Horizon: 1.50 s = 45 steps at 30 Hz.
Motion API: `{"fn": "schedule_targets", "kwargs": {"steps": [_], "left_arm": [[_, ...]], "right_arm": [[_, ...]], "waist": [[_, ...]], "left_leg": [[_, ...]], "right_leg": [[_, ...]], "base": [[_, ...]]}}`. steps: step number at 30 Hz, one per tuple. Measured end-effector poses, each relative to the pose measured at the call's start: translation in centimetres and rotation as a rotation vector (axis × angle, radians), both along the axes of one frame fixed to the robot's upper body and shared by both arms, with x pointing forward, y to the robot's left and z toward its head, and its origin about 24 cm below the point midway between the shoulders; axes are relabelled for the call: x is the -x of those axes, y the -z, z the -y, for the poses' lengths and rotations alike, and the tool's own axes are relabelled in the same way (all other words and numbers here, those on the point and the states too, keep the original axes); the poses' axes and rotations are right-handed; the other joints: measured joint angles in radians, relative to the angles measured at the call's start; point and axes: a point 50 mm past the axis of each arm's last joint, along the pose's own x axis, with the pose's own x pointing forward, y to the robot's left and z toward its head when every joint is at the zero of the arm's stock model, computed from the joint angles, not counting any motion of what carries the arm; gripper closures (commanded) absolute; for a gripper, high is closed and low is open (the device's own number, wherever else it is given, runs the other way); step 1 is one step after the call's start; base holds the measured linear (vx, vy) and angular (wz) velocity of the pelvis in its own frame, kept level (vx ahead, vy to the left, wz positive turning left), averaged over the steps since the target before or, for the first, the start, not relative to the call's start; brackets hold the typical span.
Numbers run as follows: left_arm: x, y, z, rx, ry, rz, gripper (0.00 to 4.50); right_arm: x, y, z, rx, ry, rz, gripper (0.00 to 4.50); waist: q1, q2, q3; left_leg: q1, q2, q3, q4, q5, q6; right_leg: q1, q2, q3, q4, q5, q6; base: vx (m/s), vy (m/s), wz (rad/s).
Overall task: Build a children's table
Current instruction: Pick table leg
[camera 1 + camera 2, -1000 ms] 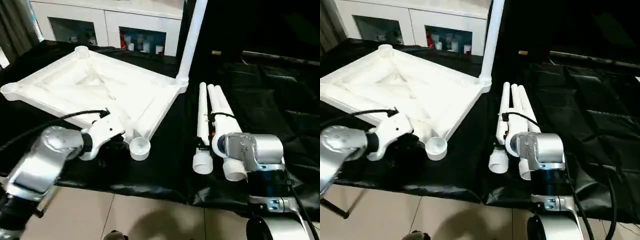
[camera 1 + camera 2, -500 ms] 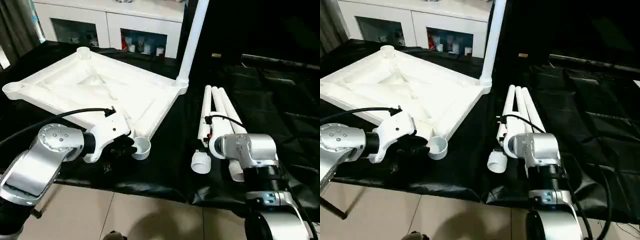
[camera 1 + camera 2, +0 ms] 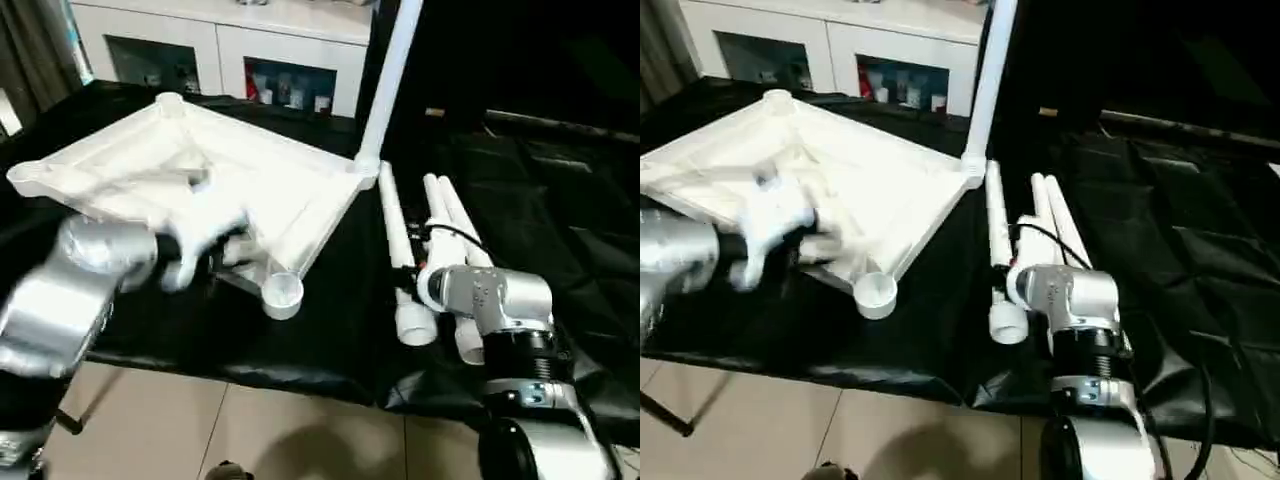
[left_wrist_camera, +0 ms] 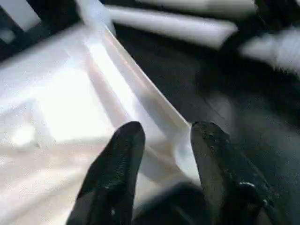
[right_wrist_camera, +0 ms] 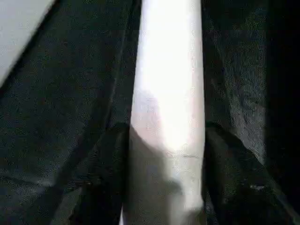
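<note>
On the black-draped work table [image 3: 560, 210]: tabletop [image 3: 200, 190] underside up at 10 o'clock, one leg [image 3: 392, 70] upright in its far corner socket. Left gripper [image 4: 161, 140] spread over tabletop's near edge, touching nothing seen. Right gripper [image 5: 166, 154] pinching loose leg [image 5: 168, 84] at 3 o'clock, two more legs [image 3: 450, 215] beside.

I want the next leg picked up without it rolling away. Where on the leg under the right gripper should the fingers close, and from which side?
Grip the leg near its wide open end, coming from above with a finger on each flank; it lies flat on the black cloth, round, and the right gripper already straddles it.
</note>
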Motion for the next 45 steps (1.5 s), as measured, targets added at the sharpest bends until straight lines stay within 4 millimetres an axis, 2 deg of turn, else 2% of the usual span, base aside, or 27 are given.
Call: {"fn": "schedule_targets", "kwargs": {"steps": [4, 7, 11, 12, 15, 16, 17, 19, 21, 26, 29, 31, 34, 40, 45], "left_arm": [[-0.9, -0.6, 0.1, 0.056, -0.052, 0.042, 1.85], [-2.1, -0.5, 0.6, 0.166, -0.134, 0.054, 1.66], [-3.2, -0.4, 1.2, 0.271, -0.208, 0.060, 1.39], [-3.5, -0.5, 1.7, 0.335, -0.223, 0.065, 1.32], [-4.0, -1.0, 3.8, 0.537, -0.203, 0.048, 1.06], [-4.1, -1.5, 4.5, 0.585, -0.174, 0.046, 1.06], [-4.2, -1.9, 4.8, 0.617, -0.161, 0.046, 0.92], [-4.5, -3.1, 5.4, 0.704, -0.130, 0.044, 0.80], [-4.9, -3.9, 5.9, 0.769, -0.105, 0.034, 0.58], [-5.8, -6.6, 7.7, 0.974, -0.014, -0.034, 0.24], [-5.7, -8.7, 8.4, 1.089, 0.075, -0.050, 0.02], [-5.3, -9.4, 8.6, 1.131, 0.125, -0.060, 0.00], [-4.6, -8.8, 9.4, 1.147, 0.183, -0.123, 0.00], [-4.1, -7.3, 10.6, 1.151, 0.190, -0.220, 0.00], [-3.9, -5.7, 11.3, 1.149, 0.154, -0.291, 0.00]], "right_arm": [[-0.4, -0.2, 0.4, -0.046, 0.062, 0.079, 2.64], [-0.5, -0.3, 1.2, -0.091, 0.116, 0.146, 2.65], [-0.9, -1.4, 1.6, -0.151, 0.151, 0.280, 2.65], [-1.0, -2.0, 2.0, -0.188, 0.171, 0.342, 2.65], [-1.2, -5.7, 2.4, -0.334, 0.156, 0.607, 2.65], [-1.1, -8.0, 2.5, -0.388, 0.123, 0.744, 2.65], [-0.9, -9.2, 2.6, -0.424, 0.092, 0.815, 2.65], [-0.1, -11.2, 2.8, -0.516, -0.005, 0.947, 2.65], [0.6, -12.1, 2.9, -0.576, -0.089, 1.016, 2.65], [1.7, -12.5, 2.5, -0.712, -0.280, 1.071, 2.65], [2.0, -12.8, 1.7, -0.742, -0.368, 1.073, 2.65], [2.0, -12.7, 1.3, -0.749, -0.400, 1.064, 2.65], [2.6, -12.0, 0.6, -0.758, -0.453, 1.029, 2.65], [3.4, -10.9, -0.8, -0.768, -0.523, 0.948, 2.65], [4.2, -10.4, -1.4, -0.737, -0.587, 0.905, 2.65]], "waist": [[-0.002, 0.001, 0.001], [0.002, 0.002, 0.001], [0.000, 0.002, 0.002], [0.001, 0.002, 0.002], [0.007, 0.002, 0.003], [0.008, 0.001, 0.002], [0.008, 0.001, 0.002], [0.009, 0.001, 0.002], [0.011, 0.000, 0.002], [0.028, -0.004, 0.004], [0.032, -0.004, 0.004], [0.038, -0.004, 0.004], [0.053, -0.006, 0.004], [0.059, -0.012, 0.006], [0.057, -0.018, 0.008]], "left_leg": [[0.000, 0.000, 0.000, 0.000, 0.000, 0.000], [-0.003, 0.000, 0.001, 0.000, 0.000, 0.000], [-0.006, 0.000, 0.002, 0.000, 0.000, 0.000], [-0.007, 0.000, 0.003, 0.000, 0.000, 0.000], [-0.012, 0.000, 0.003, 0.002, 0.000, 0.000], [-0.012, 0.000, 0.003, 0.002, 0.000, 0.001], [-0.012, 0.000, 0.003, 0.002, 0.000, 0.001], [-0.013, 0.000, 0.003, 0.002, -0.001, 0.003], [-0.013, 0.001, 0.003, 0.002, -0.001, 0.003], [-0.014, 0.000, 0.003, 0.003, -0.001, 0.004], [-0.014, 0.000, 0.003, 0.003, -0.002, 0.004], [-0.013, 0.000, 0.003, 0.003, -0.002, 0.004], [-0.013, 0.001, 0.003, 0.003, -0.002, 0.005], [-0.014, 0.001, 0.003, 0.003, -0.002, 0.005], [-0.013, 0.001, 0.002, 0.003, -0.002, 0.005]], "right_leg": [[-0.001, 0.000, 0.000, 0.000, 0.000, 0.000], [-0.002, 0.000, -0.001, -0.001, 0.000, 0.000], [-0.003, 0.000, -0.001, -0.003, 0.003, -0.006], [-0.004, 0.000, -0.001, -0.004, 0.003, -0.006], [-0.006, 0.000, -0.002, -0.005, 0.004, -0.006], [-0.006, 0.000, -0.002, -0.006, 0.004, -0.006], [-0.006, 0.001, -0.003, -0.007, 0.004, -0.006], [-0.005, 0.001, -0.003, -0.009, 0.004, -0.006], [-0.005, 0.001, -0.003, -0.010, 0.004, -0.006], [-0.004, 0.000, -0.004, -0.012, 0.006, -0.006], [-0.004, 0.000, -0.004, -0.012, 0.006, -0.007], [-0.004, 0.000, -0.004, -0.012, 0.006, -0.007], [-0.003, 0.000, -0.004, -0.013, 0.005, -0.006], [-0.002, -0.001, -0.004, -0.014, 0.006, -0.006], [-0.001, -0.001, -0.004, -0.014, 0.006, -0.005]], "base": [[0.000, 0.000, 0.00], [0.000, 0.000, 0.00], [0.000, 0.000, 0.00], [0.000, 0.000, 0.00], [0.000, 0.000, 0.00], [0.000, 0.000, 0.00], [0.000, 0.000, 0.00], [0.000, 0.000, 0.00], [0.000, 0.000, 0.00], [0.000, 0.000, 0.00], [0.000, 0.000, 0.00], [0.000, 0.000, 0.00], [0.000, 0.000, 0.00], [0.000, 0.000, 0.00], [0.000, 0.000, 0.00]]}}
